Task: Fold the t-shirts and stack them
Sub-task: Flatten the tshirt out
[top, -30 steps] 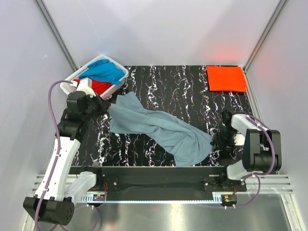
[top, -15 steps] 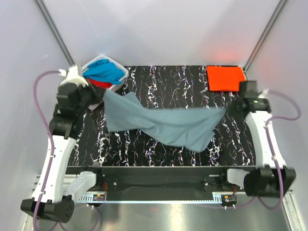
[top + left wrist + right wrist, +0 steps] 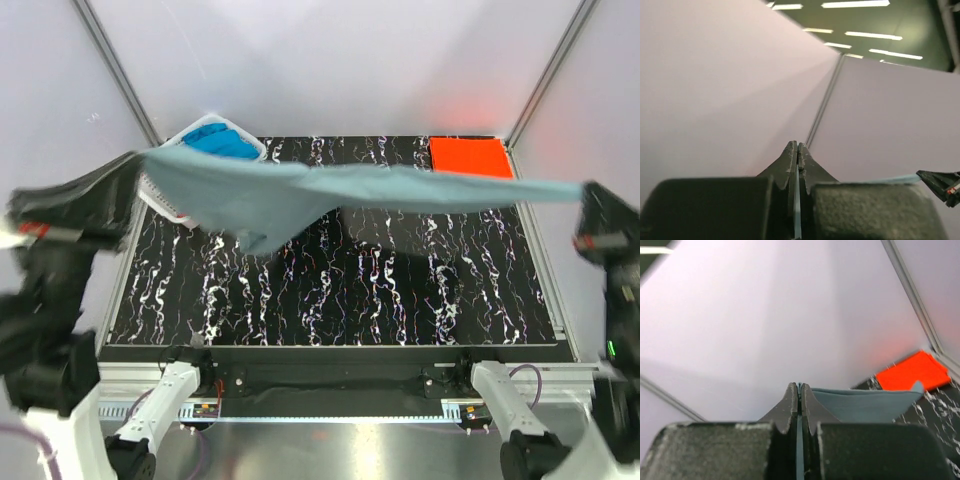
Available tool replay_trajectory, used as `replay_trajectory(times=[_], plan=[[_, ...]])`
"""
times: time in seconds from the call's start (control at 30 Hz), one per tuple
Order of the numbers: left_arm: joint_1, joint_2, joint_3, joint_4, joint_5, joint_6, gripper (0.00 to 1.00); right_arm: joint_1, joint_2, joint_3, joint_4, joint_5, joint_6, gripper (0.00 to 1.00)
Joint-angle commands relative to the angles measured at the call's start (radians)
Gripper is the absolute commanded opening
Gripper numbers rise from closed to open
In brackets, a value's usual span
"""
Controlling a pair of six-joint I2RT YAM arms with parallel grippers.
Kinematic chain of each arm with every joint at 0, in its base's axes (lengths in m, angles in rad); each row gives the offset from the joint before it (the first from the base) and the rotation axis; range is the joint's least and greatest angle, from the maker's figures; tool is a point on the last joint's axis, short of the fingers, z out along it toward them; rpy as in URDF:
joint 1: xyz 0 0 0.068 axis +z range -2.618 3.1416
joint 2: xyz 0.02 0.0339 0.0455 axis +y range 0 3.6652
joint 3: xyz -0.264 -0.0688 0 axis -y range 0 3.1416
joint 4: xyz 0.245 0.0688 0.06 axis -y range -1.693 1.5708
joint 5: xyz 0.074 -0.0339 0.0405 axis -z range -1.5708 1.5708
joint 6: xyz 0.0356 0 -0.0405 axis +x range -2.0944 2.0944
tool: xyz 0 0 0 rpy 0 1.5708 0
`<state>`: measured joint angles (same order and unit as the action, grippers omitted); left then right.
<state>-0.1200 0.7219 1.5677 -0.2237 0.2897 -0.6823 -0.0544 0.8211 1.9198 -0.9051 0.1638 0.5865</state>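
Grey-blue t-shirt (image 3: 300, 190) is hanging taut between left pincer (image 3: 797, 146) and right pincer (image 3: 800, 386), both clamping its edges in wrist views; overhead, it is partly covering the basket (image 3: 157, 197).

Black, white-veined surface (image 3: 340, 290). White slotted basket (image 3: 165, 200) sits on its far left corner. Folded orange-red t-shirt (image 3: 465, 155) lies flat, well right of the basket.

Left arm (image 3: 50, 330): black links, red tag nr wrist; blurred. Right arm (image 3: 620, 300): black, red tag nr wrist, sm. green light further back. Lower links (image 3: 165, 390) white; purple cables (image 3: 538, 373) at base end. Left gripper (image 3: 797, 150), right gripper (image 3: 800, 390): two black tapered fingers ea., rough matte blocks behind tips; white flecks on right's.
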Motion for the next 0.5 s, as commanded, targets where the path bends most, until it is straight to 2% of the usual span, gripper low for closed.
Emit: replay_trajectory(times=[0.0, 0.13, 0.23, 0.37, 0.47], plan=[[0.005, -0.039, 0.115, 0.028, 0.057, -0.037, 0.0, 0.001, -0.082, 0.074, 0.006, -0.049, -0.053, 0.0], [0.005, 0.004, 0.308, -0.045, 0.036, 0.044, 0.0, 0.001, -0.057, 0.198, -0.055, -0.047, -0.054, 0.0], [0.005, 0.079, 0.36, -0.092, -0.003, 0.154, 0.0, 0.004, 0.01, 0.197, -0.051, -0.081, -0.092, 0.0], [0.005, 0.187, 0.333, -0.151, -0.076, 0.302, 0.0, 0.002, 0.107, 0.096, -0.051, -0.063, -0.149, 0.0], [0.005, 0.189, 0.241, -0.037, -0.107, 0.355, 0.0, 0.002, 0.131, 0.016, 0.06, -0.073, -0.163, 0.0]])
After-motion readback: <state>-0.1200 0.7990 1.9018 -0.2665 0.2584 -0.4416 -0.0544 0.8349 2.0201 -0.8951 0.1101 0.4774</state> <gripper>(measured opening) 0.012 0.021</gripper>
